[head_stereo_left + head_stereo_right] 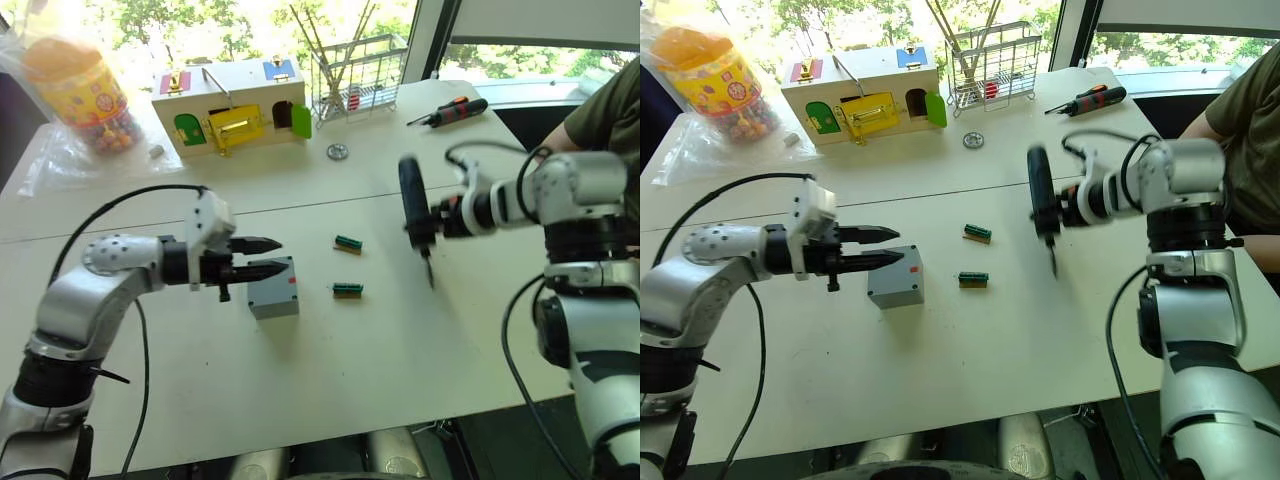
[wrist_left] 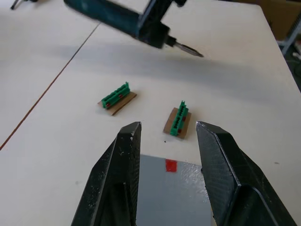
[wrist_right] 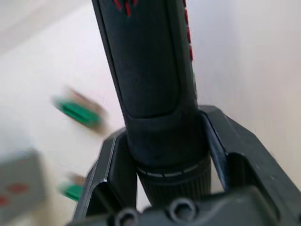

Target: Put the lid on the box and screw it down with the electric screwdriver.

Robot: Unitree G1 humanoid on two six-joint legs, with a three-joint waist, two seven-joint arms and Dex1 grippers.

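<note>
One grey box (image 1: 273,289) near the tabletop's (image 1: 400,350) middle, partly hidden by the left hand (image 1: 262,256), fingers spread level above it; two green connector strips (image 1: 348,243) beyond; right hand (image 1: 437,220) pinching one electric screwdriver (image 1: 414,208), bit down, off the tabletop; lid indistinguishable

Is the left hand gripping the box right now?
No, the left hand hangs open above the box, fingers spread apart and not touching its sides.
</note>
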